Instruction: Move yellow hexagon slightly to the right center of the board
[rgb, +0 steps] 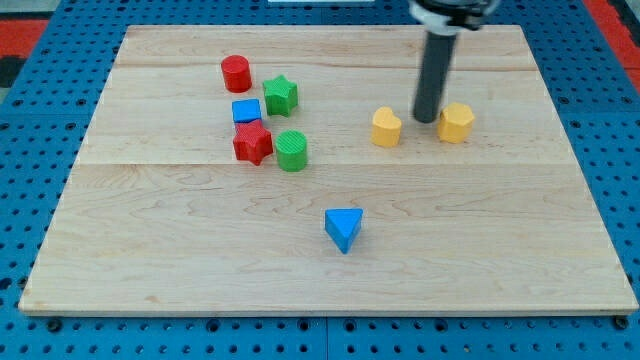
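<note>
The yellow hexagon (456, 122) sits on the wooden board (200, 280) right of centre, toward the view's top. My tip (427, 120) stands just to its left, touching or nearly touching it. A second yellow block (386, 127), rounded on top, lies a little to the left of my tip. My tip is between the two yellow blocks.
A cluster lies at the upper left: red cylinder (236, 73), green star (281, 95), blue cube (246, 111), red star (252, 143), green cylinder (292, 151). A blue triangle (343, 228) sits below centre. The board rests on blue pegboard.
</note>
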